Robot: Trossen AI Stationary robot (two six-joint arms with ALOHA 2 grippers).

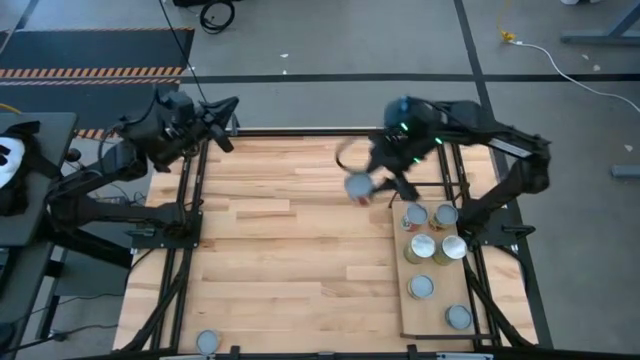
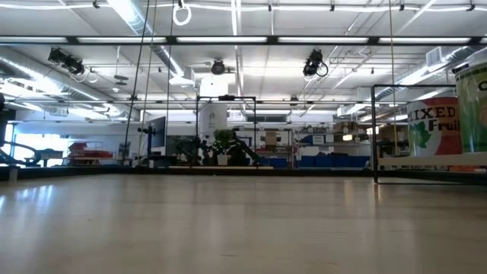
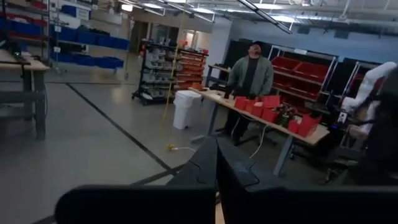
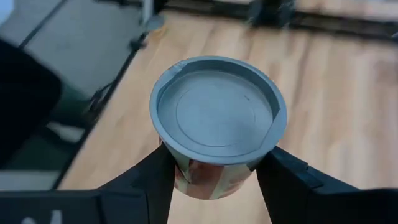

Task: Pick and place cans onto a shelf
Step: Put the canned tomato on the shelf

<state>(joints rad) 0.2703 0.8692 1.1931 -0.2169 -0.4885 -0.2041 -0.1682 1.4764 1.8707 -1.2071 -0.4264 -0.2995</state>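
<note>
My right gripper (image 1: 368,187) is shut on a can with a grey round top (image 1: 358,186) and a red and yellowish label, held over the planked table just left of the shelf's far end; the right wrist view shows it from above (image 4: 216,115). The shelf (image 1: 432,330), a pale board with a thin black wire frame, lies at the table's right. Several grey-topped cans stand upright on it, among them one at the far end (image 1: 415,214) and one at the near end (image 1: 458,317). Another can (image 1: 208,342) stands at the table's near-left edge. My left gripper (image 3: 216,177) is shut and empty, raised off the table's far-left corner (image 1: 222,125). My right gripper pinches the can's side wall (image 4: 186,177), just under the lid's rim, between its two fingers (image 4: 152,180), one on each side. The fingers slant down at it from the far right. The can sits upright, top up, lifted clear of the table.
The low view shows a labelled can (image 2: 435,129) on the shelf at the right. The table's middle and left (image 1: 270,250) is bare wood. Black frame rails (image 1: 190,220) run along both sides. A person stands at a bench in the room beyond (image 3: 250,78).
</note>
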